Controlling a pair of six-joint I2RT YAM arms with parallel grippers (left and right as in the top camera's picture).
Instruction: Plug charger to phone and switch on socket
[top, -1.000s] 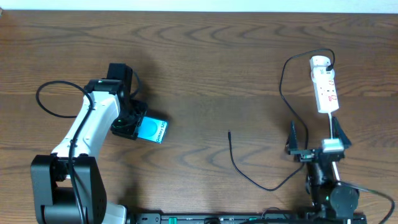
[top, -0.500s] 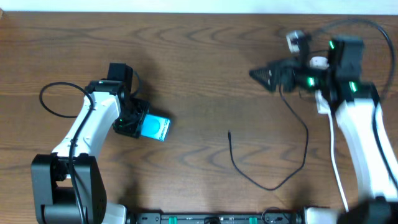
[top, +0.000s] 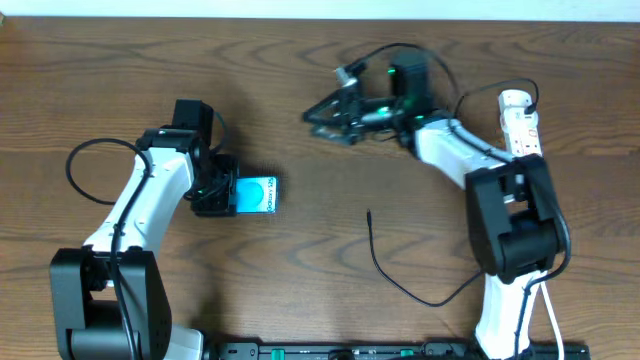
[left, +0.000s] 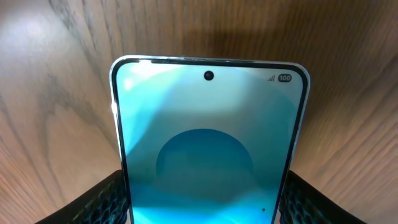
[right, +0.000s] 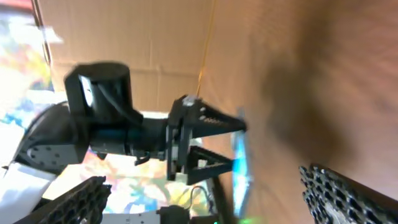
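Observation:
The phone, with a bright cyan screen, is held above the table left of centre. My left gripper is shut on its left end. In the left wrist view the phone fills the frame between the two finger pads. My right gripper is open and empty, stretched out over the upper middle and pointing left. Its wrist view shows its open fingers and the phone edge-on. The charger lies loose, with its plug tip at table centre. The socket lies at the far right.
The wooden table bears everything else. The right arm's links stand over the right side, beside the socket and above the charger's loop. A black robot cable loops at the far left. The left arm's base is at the bottom left.
My right arm has swung up from the lower right, across the socket, to the upper middle. My left gripper has turned the phone slightly, and it is now more level.

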